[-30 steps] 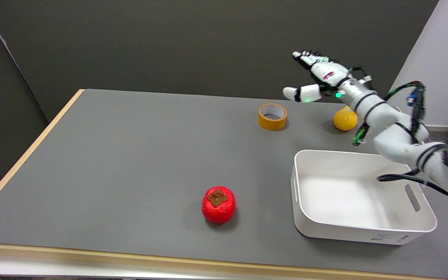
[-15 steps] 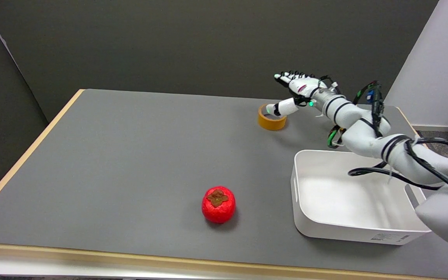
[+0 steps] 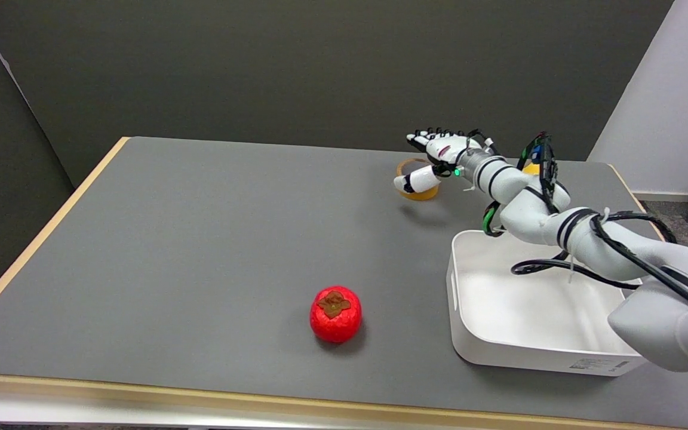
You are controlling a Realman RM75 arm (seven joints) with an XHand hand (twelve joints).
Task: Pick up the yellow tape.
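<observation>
No text, brand, number or sign can be read anywhere. The white bin carries a small printed label low on its near wall, towards the right corner, but its lettering is too small and blurred to make out.

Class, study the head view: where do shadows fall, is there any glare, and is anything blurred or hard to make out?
Head view: soft, even overhead light; faint shadows sit under the red fruit and beneath the right hand beside the yellow tape. The white bin floor shows a mild bright patch, no harsh glare. Focus is sharp overall; the tape is partly hidden by the hand.
</observation>
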